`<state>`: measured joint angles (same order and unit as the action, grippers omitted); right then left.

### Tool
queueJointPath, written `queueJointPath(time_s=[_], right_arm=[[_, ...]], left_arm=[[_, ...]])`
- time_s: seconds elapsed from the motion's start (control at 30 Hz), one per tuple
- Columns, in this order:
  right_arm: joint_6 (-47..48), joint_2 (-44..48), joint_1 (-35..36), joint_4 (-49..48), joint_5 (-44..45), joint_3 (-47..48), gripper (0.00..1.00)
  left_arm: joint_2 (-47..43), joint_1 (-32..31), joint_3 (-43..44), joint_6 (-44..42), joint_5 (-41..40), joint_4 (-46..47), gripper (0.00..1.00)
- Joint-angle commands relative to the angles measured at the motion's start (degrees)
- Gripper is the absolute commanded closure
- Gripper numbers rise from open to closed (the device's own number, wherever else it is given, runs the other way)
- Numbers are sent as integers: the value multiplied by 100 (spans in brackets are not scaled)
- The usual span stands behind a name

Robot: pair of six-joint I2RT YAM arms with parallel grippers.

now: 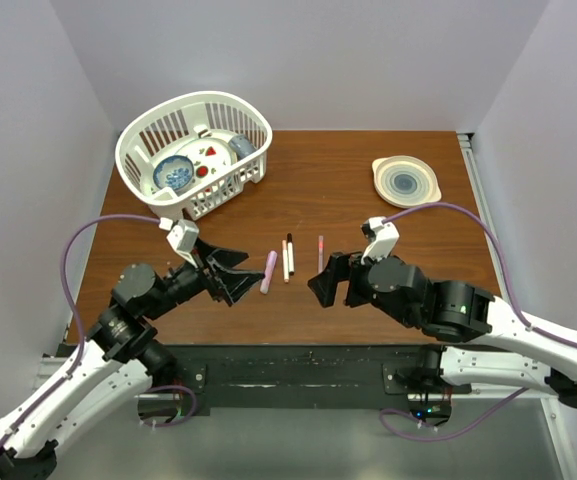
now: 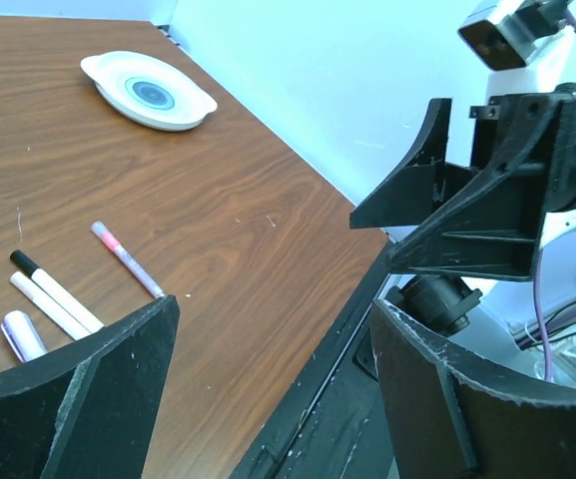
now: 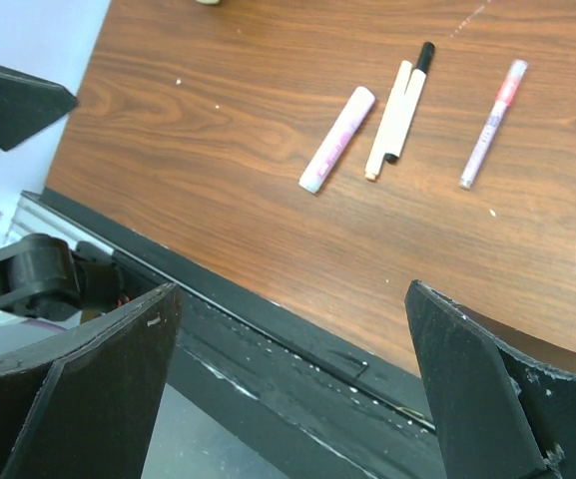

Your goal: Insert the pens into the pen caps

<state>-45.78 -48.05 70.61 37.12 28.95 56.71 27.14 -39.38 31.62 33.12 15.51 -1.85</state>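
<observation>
In the left wrist view, the lilac pen [image 2: 20, 333] and two white pens [image 2: 56, 302] are partly hidden behind a finger [image 2: 88, 389]. In the top view, the pen ends are small but can be made out.

The left gripper [image 2: 273, 384] is spread wide. Its two black fingers [image 2: 78, 399] fill the near foreground with nothing between them. Past the left finger, pens lie on the brown desk [image 2: 248, 200]: a lilac pen [image 2: 23, 336], two white pens [image 2: 56, 299] side by side, one black-tipped, and a slim pink-banded pen [image 2: 126, 257] a little apart. Far beyond sits a white dish [image 2: 148, 92] with blue rings. The right arm [image 2: 522, 170] hangs at the right, by the desk's edge.
</observation>
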Motion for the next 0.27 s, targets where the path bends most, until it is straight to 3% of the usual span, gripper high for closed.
queueJointPath(time_s=[0.0, 0.23], right_arm=[[34, 41, 14, -513, 58, -54, 1], [87, -20, 14, -531, 41, -63, 1]], left_arm=[[204, 26, 90, -201, -57, 211, 18], [301, 18, 125, -166, -13, 343, 18]])
